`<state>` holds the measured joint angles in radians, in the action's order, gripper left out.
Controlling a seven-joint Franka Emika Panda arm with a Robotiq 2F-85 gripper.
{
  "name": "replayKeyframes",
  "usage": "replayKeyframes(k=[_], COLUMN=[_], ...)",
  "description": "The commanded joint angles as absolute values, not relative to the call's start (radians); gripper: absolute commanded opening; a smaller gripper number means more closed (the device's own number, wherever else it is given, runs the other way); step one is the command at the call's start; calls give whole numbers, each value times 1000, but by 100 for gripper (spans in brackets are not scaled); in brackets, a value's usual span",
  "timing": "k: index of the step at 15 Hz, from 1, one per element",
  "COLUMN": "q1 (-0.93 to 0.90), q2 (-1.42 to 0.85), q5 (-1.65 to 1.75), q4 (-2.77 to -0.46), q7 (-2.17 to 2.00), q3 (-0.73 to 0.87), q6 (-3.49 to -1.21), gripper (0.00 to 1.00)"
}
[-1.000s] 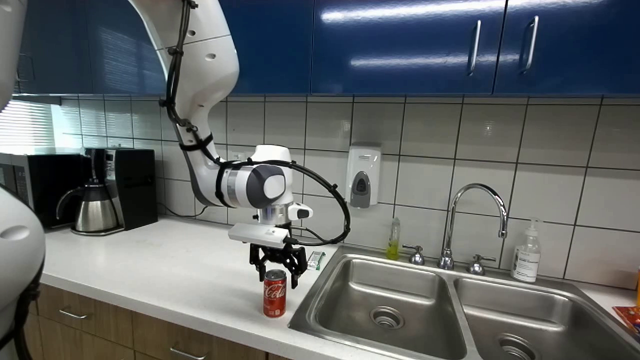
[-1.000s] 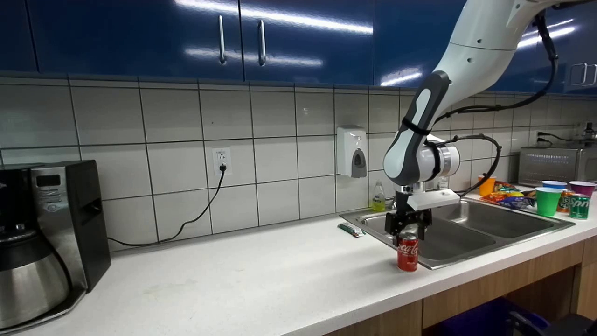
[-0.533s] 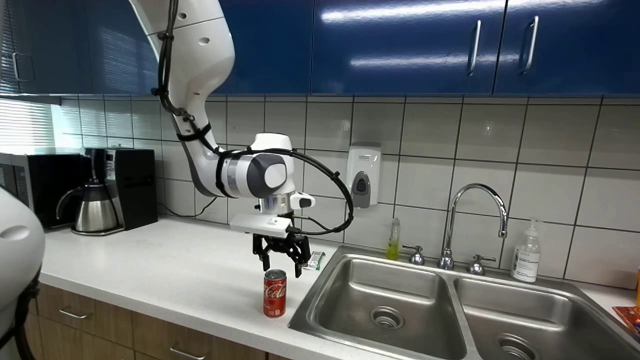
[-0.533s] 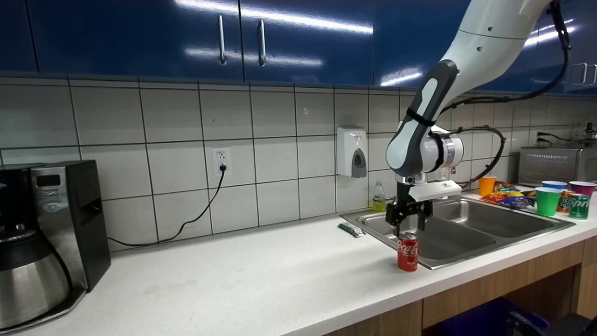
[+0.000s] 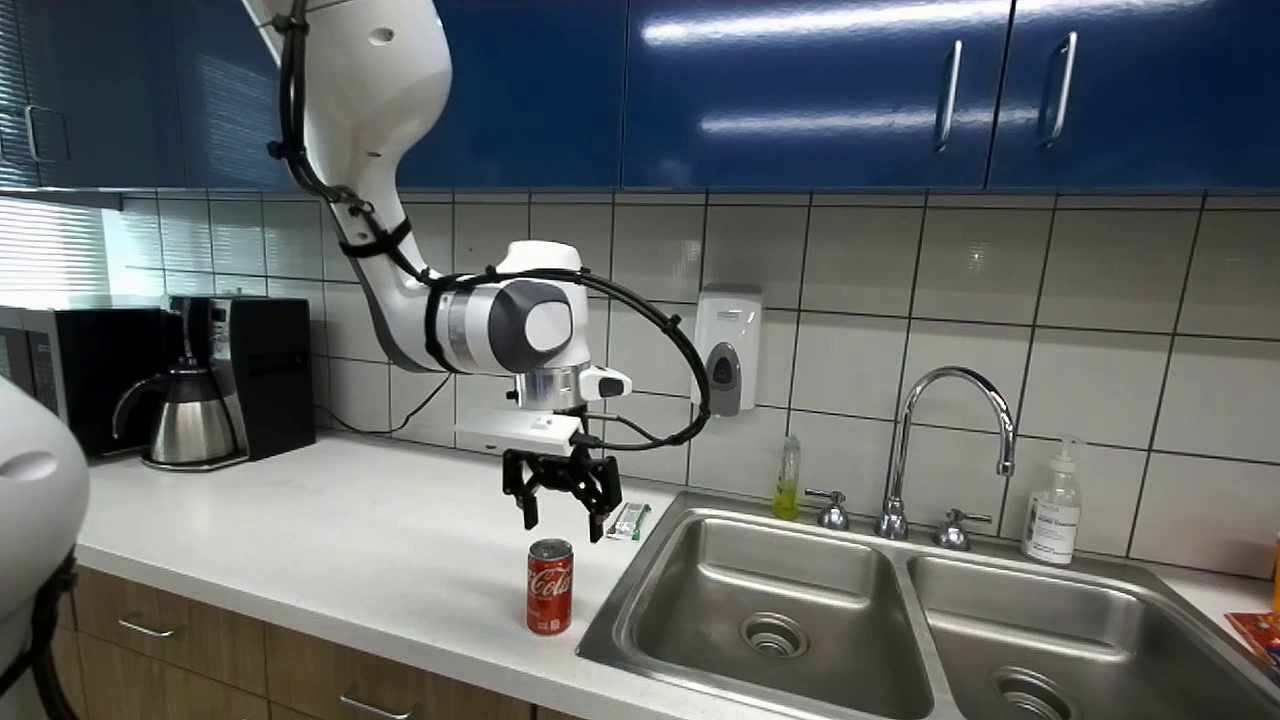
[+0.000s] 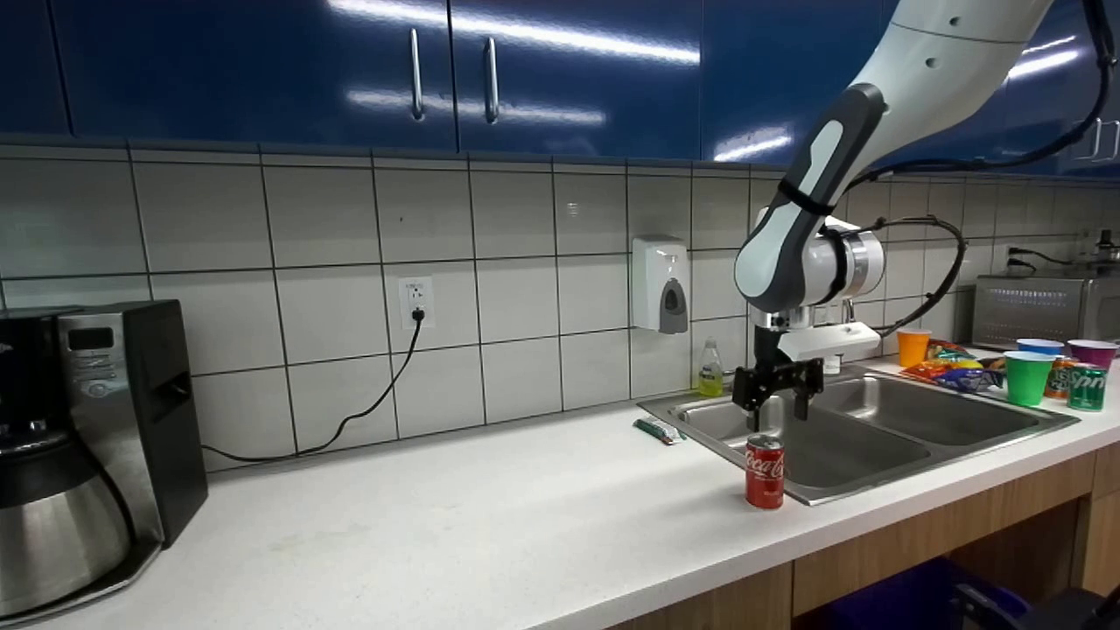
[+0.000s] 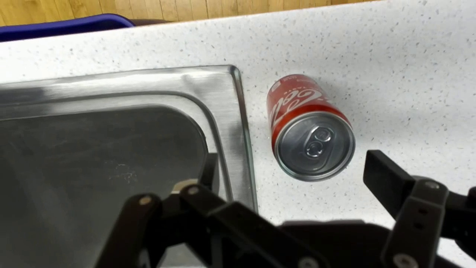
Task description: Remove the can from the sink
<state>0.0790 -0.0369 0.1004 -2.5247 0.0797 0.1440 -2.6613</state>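
Observation:
The red can with a silvery top stands upright on the white counter just beside the sink, in both exterior views and in the wrist view. The steel double-basin sink lies right of the can; its rim corner shows next to the can in the wrist view. My gripper is open and empty above the can, apart from it. It also shows in an exterior view. In the wrist view the open fingers stand wide apart, with the can's top between and ahead of them.
A chrome faucet, a soap bottle and a pump bottle stand behind the sink. A green packet lies on the counter. Cups, cans and snack bags stand beyond the sink. A coffee maker is at the far end.
My gripper has risen from around the can's top to above it, with its fingers staying open. The can has stayed in place on the counter.

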Motion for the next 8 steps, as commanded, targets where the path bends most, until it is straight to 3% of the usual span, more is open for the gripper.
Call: replayKeyframes(k=[1, 8], q1=[97, 94], q2=[57, 21], q5=[137, 107], q4=[-2576, -2564], q7=[61, 80], q3=[140, 132], q6=[-2600, -2617], gripper=[100, 100])
